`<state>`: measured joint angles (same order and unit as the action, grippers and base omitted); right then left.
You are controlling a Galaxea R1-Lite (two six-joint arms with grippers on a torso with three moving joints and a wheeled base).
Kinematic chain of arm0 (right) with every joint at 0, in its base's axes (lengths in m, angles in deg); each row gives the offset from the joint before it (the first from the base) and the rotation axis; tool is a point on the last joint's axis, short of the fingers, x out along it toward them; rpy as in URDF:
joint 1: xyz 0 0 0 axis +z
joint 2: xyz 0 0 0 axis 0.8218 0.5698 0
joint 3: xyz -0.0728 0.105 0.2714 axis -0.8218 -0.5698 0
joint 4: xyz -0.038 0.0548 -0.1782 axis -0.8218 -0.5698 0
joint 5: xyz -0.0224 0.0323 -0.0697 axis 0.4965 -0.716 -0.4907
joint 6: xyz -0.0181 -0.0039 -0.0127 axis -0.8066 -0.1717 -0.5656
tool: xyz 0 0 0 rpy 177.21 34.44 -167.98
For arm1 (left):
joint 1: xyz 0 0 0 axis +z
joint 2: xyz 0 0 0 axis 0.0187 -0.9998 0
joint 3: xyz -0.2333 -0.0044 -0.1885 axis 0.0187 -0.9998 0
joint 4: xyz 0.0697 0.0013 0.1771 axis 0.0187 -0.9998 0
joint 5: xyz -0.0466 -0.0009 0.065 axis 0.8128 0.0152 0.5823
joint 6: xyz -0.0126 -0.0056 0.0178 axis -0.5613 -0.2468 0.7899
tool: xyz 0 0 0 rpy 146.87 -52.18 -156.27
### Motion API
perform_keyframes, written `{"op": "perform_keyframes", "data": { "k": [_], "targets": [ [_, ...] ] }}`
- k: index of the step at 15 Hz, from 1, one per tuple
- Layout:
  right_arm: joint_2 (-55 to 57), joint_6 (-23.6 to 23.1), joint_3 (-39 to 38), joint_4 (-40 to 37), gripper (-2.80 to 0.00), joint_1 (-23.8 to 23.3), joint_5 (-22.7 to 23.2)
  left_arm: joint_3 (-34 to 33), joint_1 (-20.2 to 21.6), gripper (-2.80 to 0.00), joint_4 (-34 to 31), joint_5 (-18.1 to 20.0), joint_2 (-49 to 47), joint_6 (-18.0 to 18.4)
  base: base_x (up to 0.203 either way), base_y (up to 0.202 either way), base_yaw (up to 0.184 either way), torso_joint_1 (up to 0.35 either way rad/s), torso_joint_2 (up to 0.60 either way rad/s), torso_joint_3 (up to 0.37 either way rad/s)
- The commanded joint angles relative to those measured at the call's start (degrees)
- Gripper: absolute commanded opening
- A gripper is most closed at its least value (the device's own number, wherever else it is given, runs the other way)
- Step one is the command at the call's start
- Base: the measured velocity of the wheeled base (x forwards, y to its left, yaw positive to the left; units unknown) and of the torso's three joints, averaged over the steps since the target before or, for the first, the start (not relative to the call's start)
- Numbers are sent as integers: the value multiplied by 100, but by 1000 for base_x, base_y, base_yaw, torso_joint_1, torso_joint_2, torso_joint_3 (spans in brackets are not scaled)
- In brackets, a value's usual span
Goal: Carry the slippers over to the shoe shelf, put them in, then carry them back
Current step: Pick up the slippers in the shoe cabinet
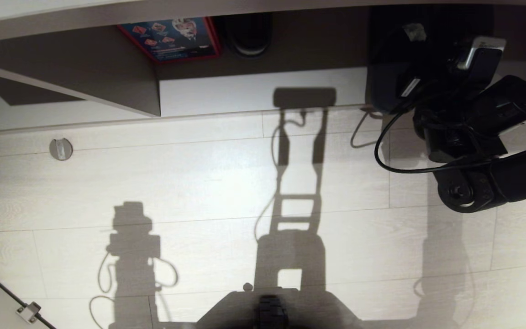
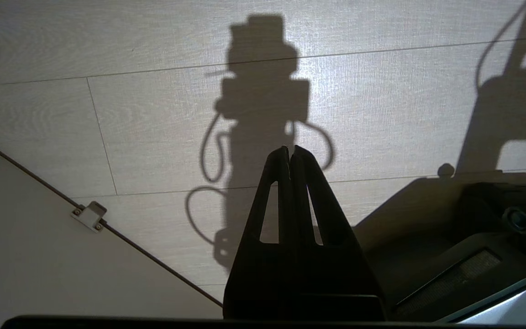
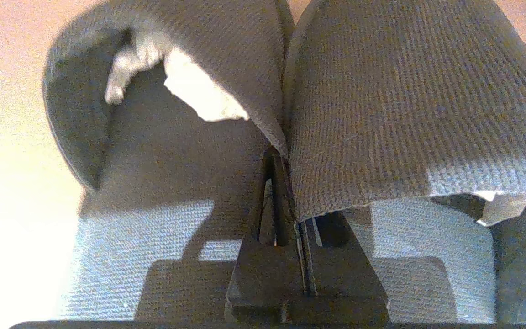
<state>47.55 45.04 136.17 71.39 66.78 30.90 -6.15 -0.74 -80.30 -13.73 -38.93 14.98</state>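
Observation:
In the right wrist view my right gripper (image 3: 277,157) is shut on the slippers. It pinches the touching inner edges of the two grey-blue fabric uppers, one slipper (image 3: 153,151) on one side and the other (image 3: 404,114) beside it. One finger (image 3: 272,192) shows; the other is under the fabric. In the head view the slippers (image 1: 388,77) are a dark mass at the far right, in the opening of the shoe shelf (image 1: 244,93), under my right arm (image 1: 482,183). My left gripper (image 2: 290,151) hangs shut and empty above the floor.
Inside the shelf lie a blue and red box (image 1: 171,39) and a small black rounded object (image 1: 248,34), beside a slanted divider (image 1: 85,96). A round metal floor fitting (image 1: 60,149) sits at the left. A panel with a bracket (image 1: 28,312) is at the near left. My base (image 1: 270,310) shows at the near edge.

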Motion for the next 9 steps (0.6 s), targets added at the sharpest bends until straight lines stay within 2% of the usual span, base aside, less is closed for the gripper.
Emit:
{"op": "perform_keyframes", "data": {
  "k": [1,5,9],
  "targets": [
    [-249,-9,-108,43,-280,16,-9,-5,2,-280,0,-2,0,-1,0,0,0,0,0,0],
    [-233,-16,-151,44,-280,47,-3,4,2,-280,0,-2,0,-1,0,0,0,0,0,0],
    [-388,-38,-620,13,-280,310,-2,0,2,-280,0,-2,0,-1,0,0,0,0,0,0]
  ]
}}
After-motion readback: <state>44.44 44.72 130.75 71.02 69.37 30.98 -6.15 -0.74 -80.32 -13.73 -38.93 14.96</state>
